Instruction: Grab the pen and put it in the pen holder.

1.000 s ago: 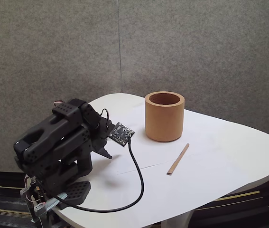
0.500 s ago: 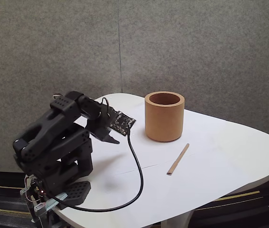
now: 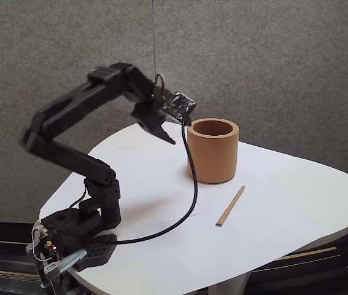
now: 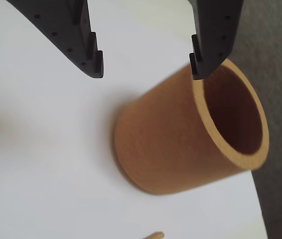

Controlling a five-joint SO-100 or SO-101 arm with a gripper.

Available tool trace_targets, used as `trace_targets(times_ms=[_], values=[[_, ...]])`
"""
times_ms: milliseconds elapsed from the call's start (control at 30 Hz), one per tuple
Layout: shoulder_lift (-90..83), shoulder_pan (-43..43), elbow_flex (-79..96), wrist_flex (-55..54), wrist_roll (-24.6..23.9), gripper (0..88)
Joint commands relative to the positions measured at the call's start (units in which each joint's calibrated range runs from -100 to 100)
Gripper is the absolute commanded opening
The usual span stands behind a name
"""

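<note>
Fixed view: your arm is raised over the white table (image 3: pixel 296 203), with the gripper (image 3: pixel 167 132) in the air just left of the pen holder (image 3: pixel 213 151), touching nothing. The pen (image 3: pixel 231 205) lies flat on the table in front of and slightly right of the holder, apart from it. A black cable (image 3: pixel 189 184) hangs from the wrist down to the arm's base.

Wrist view: your gripper (image 4: pixel 147 74) has its two dark fingers (image 4: pixel 88 47) partly open with nothing between them. The pen holder (image 4: pixel 180 144) stands below them, its dark inside visible. One end of the pen (image 4: pixel 154 235) shows at the bottom edge.
</note>
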Motion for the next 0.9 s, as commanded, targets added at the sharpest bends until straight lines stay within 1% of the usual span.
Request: trace_targets(times_ms=[0,67,167,367,567,667,767,867], values=[[13.0,3.5,-20.5,0.0,-3.1,24.2],[16.7,4.8,-24.5,0.1,-4.4,24.2],[21.1,7.4,-28.0,0.1,-7.7,24.2],[26.8,13.6,-28.8,-0.3,-14.1,24.2],[33.1,18.4,-31.9,0.2,-18.7,24.2],[37.0,20.2,-35.6,0.3,-19.9,24.2],[40.0,20.6,-37.5,0.7,-20.0,24.2],[41.4,20.4,-37.6,4.9,-20.1,24.2]])
